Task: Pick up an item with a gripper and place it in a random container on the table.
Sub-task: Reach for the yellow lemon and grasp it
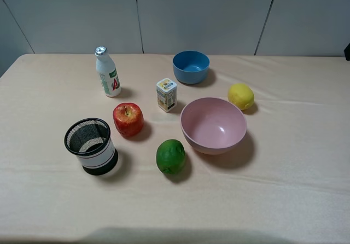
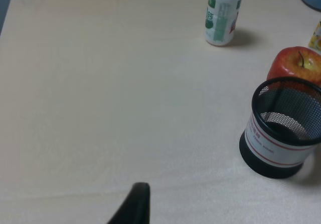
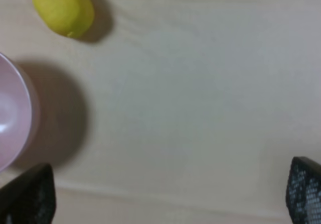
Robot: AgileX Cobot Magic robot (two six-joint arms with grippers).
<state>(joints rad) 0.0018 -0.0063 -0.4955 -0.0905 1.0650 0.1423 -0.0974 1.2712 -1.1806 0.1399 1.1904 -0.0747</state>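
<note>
The lemon (image 1: 240,96) lies on its side on the table (image 1: 295,167), at the far right of the cluster of things. It sits just beside the pink bowl (image 1: 214,125), off its far right rim, and does not touch it. From the high camera the lemon looks nearly round. The right wrist view shows it longer than it is wide, its long axis slanting across the cloth. Its small nubbed end points toward the near side of the table and away from the bowl.

The right gripper (image 3: 168,184) hangs over bare cloth, well apart from the lemon (image 3: 63,8). Its two dark fingers (image 3: 27,196) are spread wide and grasp nothing. The bowl's rim (image 3: 12,118) lies to one side beneath it.

Of the left gripper (image 2: 134,206) only one black fingertip shows, so I cannot tell whether it is spread or clenched. It is held well back from the black mesh cup (image 2: 281,128) and the red apple (image 2: 296,63).
</note>
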